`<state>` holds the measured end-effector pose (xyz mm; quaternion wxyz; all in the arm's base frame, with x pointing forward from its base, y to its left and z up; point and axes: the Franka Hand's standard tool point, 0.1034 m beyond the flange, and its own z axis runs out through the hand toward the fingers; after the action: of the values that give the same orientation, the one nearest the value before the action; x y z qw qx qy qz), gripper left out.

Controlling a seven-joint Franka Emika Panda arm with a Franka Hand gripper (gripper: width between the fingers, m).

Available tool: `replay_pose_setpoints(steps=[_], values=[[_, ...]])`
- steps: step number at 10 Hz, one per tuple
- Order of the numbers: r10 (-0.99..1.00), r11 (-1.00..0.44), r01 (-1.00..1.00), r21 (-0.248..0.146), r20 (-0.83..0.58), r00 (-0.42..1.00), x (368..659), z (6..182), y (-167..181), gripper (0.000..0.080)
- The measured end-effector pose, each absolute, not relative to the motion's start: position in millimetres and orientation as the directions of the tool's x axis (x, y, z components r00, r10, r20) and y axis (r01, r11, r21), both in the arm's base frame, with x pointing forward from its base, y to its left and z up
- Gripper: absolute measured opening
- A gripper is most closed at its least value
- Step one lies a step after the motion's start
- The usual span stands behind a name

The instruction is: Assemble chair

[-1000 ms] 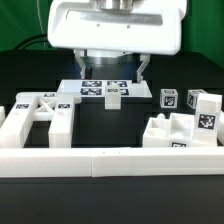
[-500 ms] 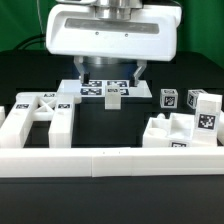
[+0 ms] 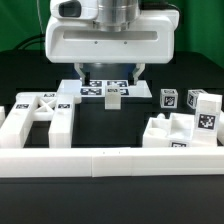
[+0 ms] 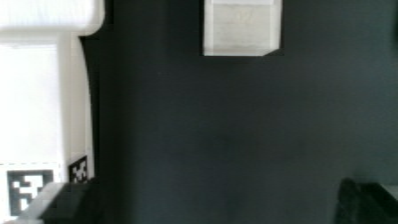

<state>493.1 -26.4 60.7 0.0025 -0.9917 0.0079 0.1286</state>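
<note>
We see a robotics lab bench: black table, marker board, tag-bearing white chair parts, low border rail.

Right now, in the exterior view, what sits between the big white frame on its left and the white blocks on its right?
Mostly bare black table, as the exterior view shows. The frame and blocks stand apart; a small block stands farther back.

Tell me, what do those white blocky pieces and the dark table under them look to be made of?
The chair pieces look like hard plastic with a smooth, fairly matte finish: even white, with crisp blocky edges. Their tags look like printed stickers. The table looks matte black, perhaps cloth or a mat, since it shows no reflections. I cannot tell which.
</note>
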Motion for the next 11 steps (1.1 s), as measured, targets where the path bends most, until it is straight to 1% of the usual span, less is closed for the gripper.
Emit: replay_pose_setpoints(steps=[1, 2, 3, 4, 5, 6, 7, 8, 9, 10, 11], values=[[-0.013, -1.0, -0.018, -0.013, -0.331, 0.944, 485.5, 59.2, -24.6, 0.0648], [-0.016, -1.0, -0.023, -0.016, -0.365, 0.931, 483.6, 55.7, -24.4, 0.0648], [-0.013, -0.999, -0.027, -0.023, -0.468, 0.883, 470.6, 50.7, -20.6, 0.0648], [-0.009, -0.999, -0.026, -0.023, -0.54, 0.842, 467.2, 44.2, -19.2, 0.0649], [-0.007, -1.0, -0.024, -0.02, -0.582, 0.813, 463.8, 40.5, -19.0, 0.0649], [-0.005, -0.999, -0.032, -0.026, -0.679, 0.734, 456.0, 43.4, -18.2, 0.0648], [-0.006, -0.999, -0.033, -0.024, -0.72, 0.694, 460.1, 40.4, -19.3, 0.0648], [-0.005, -0.999, -0.036, -0.024, -0.763, 0.647, 457.2, 38.4, -18.6, 0.0648], [-0.002, -0.999, -0.032, -0.024, -0.781, 0.625, 453.1, 31.9, -16.3, 0.0648], [-0.005, -0.999, -0.042, -0.022, -0.829, 0.56, 441.7, 31.6, -14.3, 0.0648], [-0.005, -0.999, -0.044, -0.023, -0.833, 0.553, 441.0, 26.2, -15.5, 0.0648]])
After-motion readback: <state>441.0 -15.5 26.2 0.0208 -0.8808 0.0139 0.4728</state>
